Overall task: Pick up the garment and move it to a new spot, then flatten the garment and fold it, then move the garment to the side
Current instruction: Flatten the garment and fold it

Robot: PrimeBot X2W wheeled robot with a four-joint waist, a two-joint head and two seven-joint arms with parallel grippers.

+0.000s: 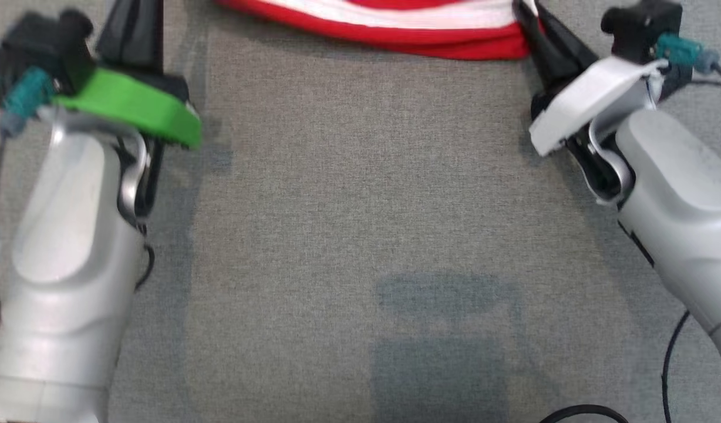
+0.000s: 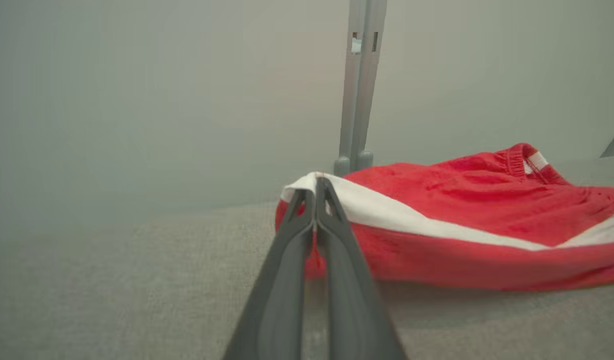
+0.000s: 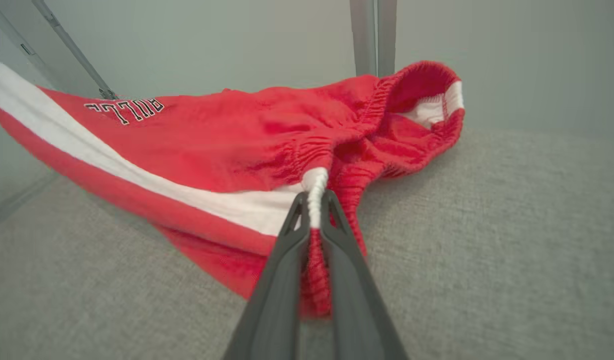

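Because the limp, light red knit shorts with a white stripe (image 3: pixel 227 135) sag, left fingers (image 2: pixel 287 280) pinch the hem corner and right fingers (image 3: pixel 282 280) clench the elastic waistband (image 3: pixel 412 85), with the cloth beyond both tips on the grey fabric tabletop (image 1: pixel 360 235).

Looks like a robot lab test cell: grey cloth-covered worktop (image 1: pixel 360 205), plain pale screen walls (image 2: pixel 137 100) behind, bare metal frame post (image 2: pixel 359 85), black cables (image 1: pixel 664 364) trailing across it

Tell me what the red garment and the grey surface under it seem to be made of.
The garment: soft matte knit, probably cotton or polyester jersey; it shows a fine texture, soft folds and a gathered elastic waistband. The surface: matte grey woven cloth, by its fine weave grain.
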